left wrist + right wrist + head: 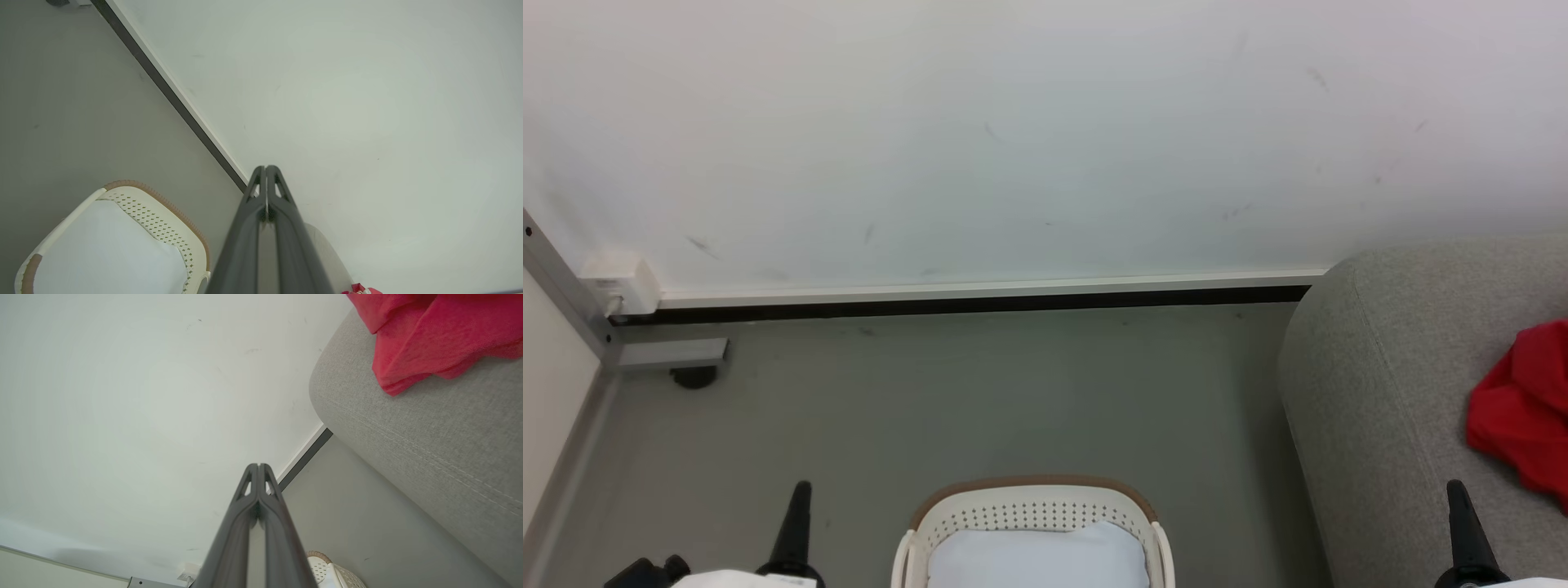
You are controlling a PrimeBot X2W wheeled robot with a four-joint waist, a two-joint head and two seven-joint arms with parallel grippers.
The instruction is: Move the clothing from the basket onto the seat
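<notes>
Placed: garment [1525, 412] on the sofa [1372, 408].
Pincers: my left pincer [266, 167] and right pincer [259, 465] together, empty.
Next: I'd park clear.

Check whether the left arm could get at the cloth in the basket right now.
Probably yes. The cloth lies uncovered on top in the basket, and the left tool hangs shut beside it, with only floor between. It would have to open first.

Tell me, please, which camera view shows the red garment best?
The right wrist view: the red garment is large and close, its folds clear, lying on the sofa. The head view cuts it off at the right edge; the left wrist view catches a sliver at the bottom.
</notes>
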